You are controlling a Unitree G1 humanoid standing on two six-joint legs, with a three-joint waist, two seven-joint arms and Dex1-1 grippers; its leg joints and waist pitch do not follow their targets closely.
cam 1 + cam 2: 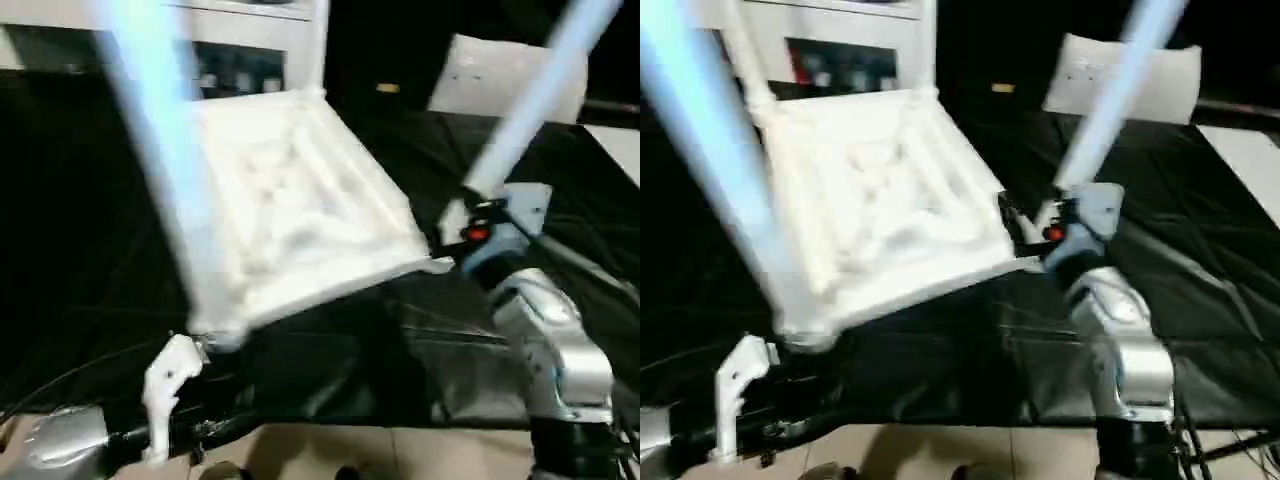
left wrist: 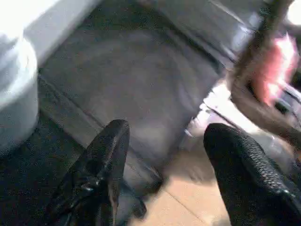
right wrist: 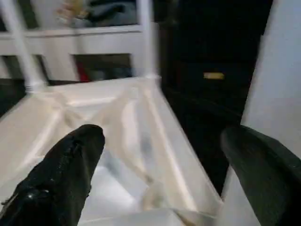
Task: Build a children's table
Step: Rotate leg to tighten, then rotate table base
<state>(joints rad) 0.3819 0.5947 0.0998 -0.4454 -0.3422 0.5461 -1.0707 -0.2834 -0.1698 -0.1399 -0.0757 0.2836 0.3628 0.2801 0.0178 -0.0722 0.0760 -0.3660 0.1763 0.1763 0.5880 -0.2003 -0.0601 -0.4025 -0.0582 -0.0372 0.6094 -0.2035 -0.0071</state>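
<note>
Left eye view: The children's table lies upside down on a black-draped bench, ribbed underside up and tilted. One white leg stands in the corner socket just above the left gripper. A second leg rises steeply from just beyond the right gripper, which sits at the tabletop's near right corner.

Right eye view: The same scene. Thin rear legs rise at the far corners, well beyond both grippers. A white board leans behind the right-hand leg.

Left wrist view: The left gripper's two black fingers stand wide apart with nothing between them. The foot of the socketed leg sits off to one side of them. Black cloth and bare floor lie ahead.

Right wrist view: The right gripper's fingers are spread apart, gripping nothing. The ribbed underside lies directly ahead and between them, with a pale leg surface just beside the far finger.

Handling: The table looks like light, stiff, hollow plastic, smooth enough to slip in the pads. The long legs give leverage, so a loose one may tip easily.

Where to grip: Probably low on a leg, near its socket, or on the raised rim. The thin ribs look weaker.
</note>
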